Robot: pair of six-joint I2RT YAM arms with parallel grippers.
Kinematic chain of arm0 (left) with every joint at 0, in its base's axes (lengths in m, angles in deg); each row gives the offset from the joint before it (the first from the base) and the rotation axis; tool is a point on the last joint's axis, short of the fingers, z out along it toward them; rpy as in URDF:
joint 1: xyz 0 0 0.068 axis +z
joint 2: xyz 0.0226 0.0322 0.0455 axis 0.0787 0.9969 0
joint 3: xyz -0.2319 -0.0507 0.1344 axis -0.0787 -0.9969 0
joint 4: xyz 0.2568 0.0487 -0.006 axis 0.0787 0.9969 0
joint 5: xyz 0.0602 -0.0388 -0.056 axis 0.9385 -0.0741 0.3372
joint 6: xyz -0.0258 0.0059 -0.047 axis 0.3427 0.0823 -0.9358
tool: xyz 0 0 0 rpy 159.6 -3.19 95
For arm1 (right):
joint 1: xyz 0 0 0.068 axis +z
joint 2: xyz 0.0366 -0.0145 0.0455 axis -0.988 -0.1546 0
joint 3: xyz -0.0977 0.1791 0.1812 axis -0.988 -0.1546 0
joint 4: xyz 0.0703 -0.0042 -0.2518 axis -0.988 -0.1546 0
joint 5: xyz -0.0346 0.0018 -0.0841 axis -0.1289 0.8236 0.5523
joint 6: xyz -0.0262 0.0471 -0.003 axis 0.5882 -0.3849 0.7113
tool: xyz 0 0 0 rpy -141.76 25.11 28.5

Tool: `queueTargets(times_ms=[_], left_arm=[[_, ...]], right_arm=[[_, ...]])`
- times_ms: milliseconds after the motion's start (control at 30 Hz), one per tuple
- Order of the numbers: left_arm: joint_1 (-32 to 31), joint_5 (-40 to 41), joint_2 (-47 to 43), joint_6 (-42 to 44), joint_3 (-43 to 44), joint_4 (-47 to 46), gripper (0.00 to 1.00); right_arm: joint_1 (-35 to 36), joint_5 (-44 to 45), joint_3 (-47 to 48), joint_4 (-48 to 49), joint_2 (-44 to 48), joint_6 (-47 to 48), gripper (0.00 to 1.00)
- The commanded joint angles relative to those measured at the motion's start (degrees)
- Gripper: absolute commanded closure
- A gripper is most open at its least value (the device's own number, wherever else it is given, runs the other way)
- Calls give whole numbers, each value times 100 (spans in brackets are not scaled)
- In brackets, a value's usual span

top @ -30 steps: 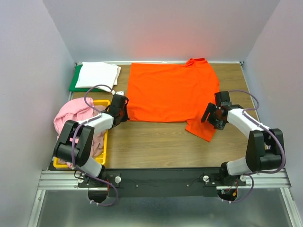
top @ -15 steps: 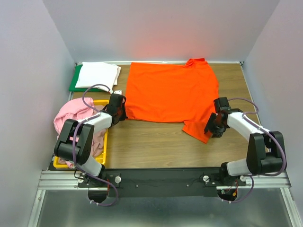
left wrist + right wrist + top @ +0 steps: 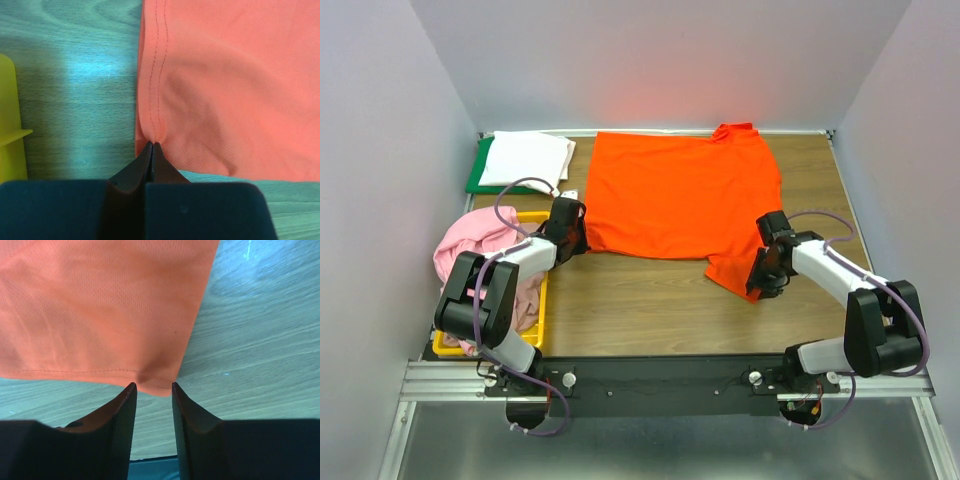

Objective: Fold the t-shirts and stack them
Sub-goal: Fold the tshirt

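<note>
- Where it lies spread flat across the far middle of the wooden table (image 3: pixel 640 300), the orange t-shirt (image 3: pixel 680 195) has its collar end at the right and one sleeve trailing toward the near right.
- The left gripper (image 3: pixel 151 146) is closed tight on the shirt's near-left hem corner, and the cloth puckers at its tips.
- The right gripper (image 3: pixel 151 386) has its jaws partly apart with the sleeve's corner between the tips. Whether they press it, I cannot tell.
- A white t-shirt (image 3: pixel 525 158) lies folded on the green board (image 3: pixel 477 178) at far left.
- The pink t-shirts (image 3: pixel 470 245) are heaped in the yellow bin (image 3: pixel 535 215).
</note>
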Motion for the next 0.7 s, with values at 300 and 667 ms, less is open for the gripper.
queueTargets(times_ms=[300, 667], left_arm=[[8, -106, -121, 24, 81, -71, 100], [8, -115, -147, 24, 81, -54, 100]], right_arm=[[247, 365, -216, -158, 56, -328, 63], [273, 523, -312, -18, -49, -565, 63]])
